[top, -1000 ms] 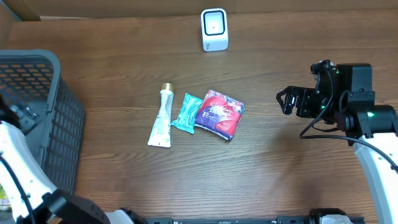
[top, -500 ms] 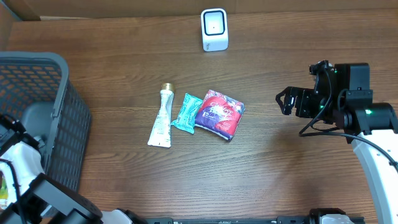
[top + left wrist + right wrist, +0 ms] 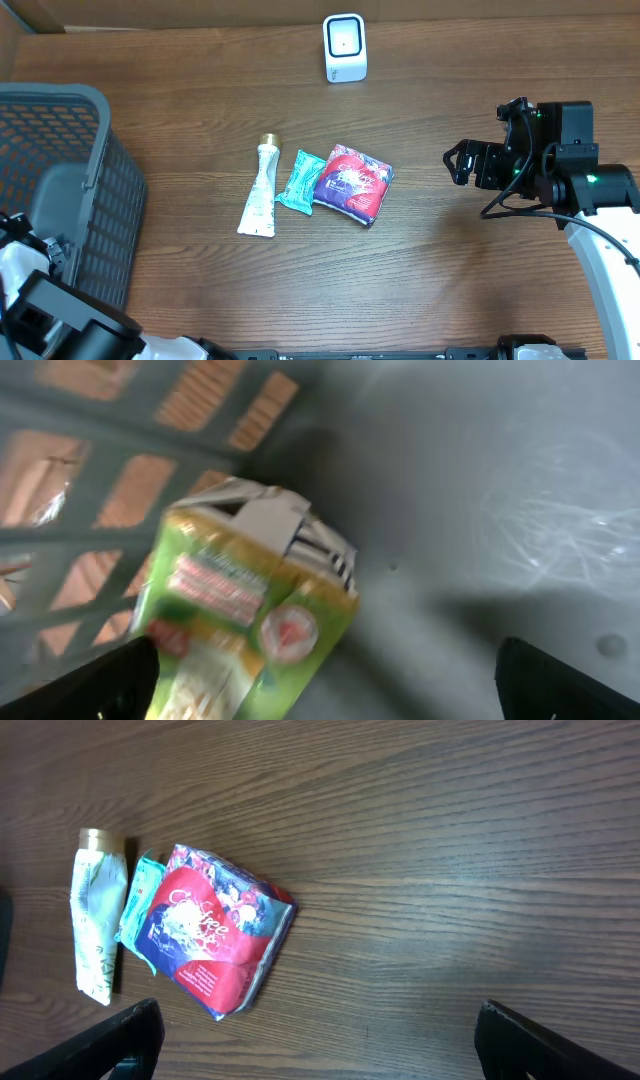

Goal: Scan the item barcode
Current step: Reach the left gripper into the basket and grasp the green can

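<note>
Red and purple packet (image 3: 352, 182) at mid-bench (image 3: 480, 270), touching a teal packet (image 3: 298, 182) on one side, with a white tube (image 3: 261, 190) just beside that, gold cap toward the far edge. White scanner (image 3: 345, 47) upright, well apart near the far edge. Right fingers (image 3: 452, 160) spread wide and empty over bare wood, apart from the packets. Green carton (image 3: 250, 630) lying on the floor of the grey basket (image 3: 100, 200), close to its lattice wall. Left fingers (image 3: 570, 680) above it, released, grasping nothing.

Wooden table (image 3: 450, 290) with basket (image 3: 60, 98), scanner (image 3: 345, 47), tube (image 3: 260, 192), teal packet (image 3: 298, 182), red-purple pouch (image 3: 352, 182)
</note>
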You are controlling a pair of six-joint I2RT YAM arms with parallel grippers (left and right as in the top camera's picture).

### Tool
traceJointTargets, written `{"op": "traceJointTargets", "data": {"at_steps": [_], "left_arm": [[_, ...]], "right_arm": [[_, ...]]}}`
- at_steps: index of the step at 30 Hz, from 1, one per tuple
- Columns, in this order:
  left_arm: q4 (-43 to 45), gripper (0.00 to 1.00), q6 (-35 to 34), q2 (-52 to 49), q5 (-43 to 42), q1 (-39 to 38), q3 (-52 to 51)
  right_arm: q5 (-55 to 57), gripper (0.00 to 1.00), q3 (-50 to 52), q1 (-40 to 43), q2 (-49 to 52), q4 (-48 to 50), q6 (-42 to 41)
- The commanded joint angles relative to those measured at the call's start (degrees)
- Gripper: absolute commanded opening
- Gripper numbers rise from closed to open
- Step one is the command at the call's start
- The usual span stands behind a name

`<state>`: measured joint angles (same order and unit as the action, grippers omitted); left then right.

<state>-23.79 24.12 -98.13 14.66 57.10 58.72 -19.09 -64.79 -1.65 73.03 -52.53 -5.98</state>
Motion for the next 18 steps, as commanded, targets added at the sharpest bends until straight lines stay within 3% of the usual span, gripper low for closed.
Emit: {"op": "traceJointTargets", "data": {"at_steps": [1, 7, 10, 14, 18], "left_arm": [[1.81, 1.00, 2.49, -2.64, 0.81, 0.26, -0.28], [5.73, 1.00, 2.54, -4.42, 2.01, 0.28, -0.28], [6.12, 0.77, 2.51, -4.52, 2.05, 0.28, -0.28], [6.03, 0.33, 2.51, -4.52, 2.05, 0.26, -0.28], [5.84, 0.04, 2.49, -4.50, 2.05, -0.11, -0.28]], "right_arm": [[-0.11, 1.00, -1.18, -0.39, -0.09, 0.24, 0.04], [-0.48, 1.00, -1.18, -0.39, -0.09, 0.31, -0.04], [-0.74, 1.00, -1.18, -0.39, -0.09, 0.35, -1.31], [-0.72, 1.00, -1.18, -0.39, -0.09, 0.42, -1.29], [-0.72, 1.00, -1.18, -0.39, -0.09, 0.42, -1.29]]}}
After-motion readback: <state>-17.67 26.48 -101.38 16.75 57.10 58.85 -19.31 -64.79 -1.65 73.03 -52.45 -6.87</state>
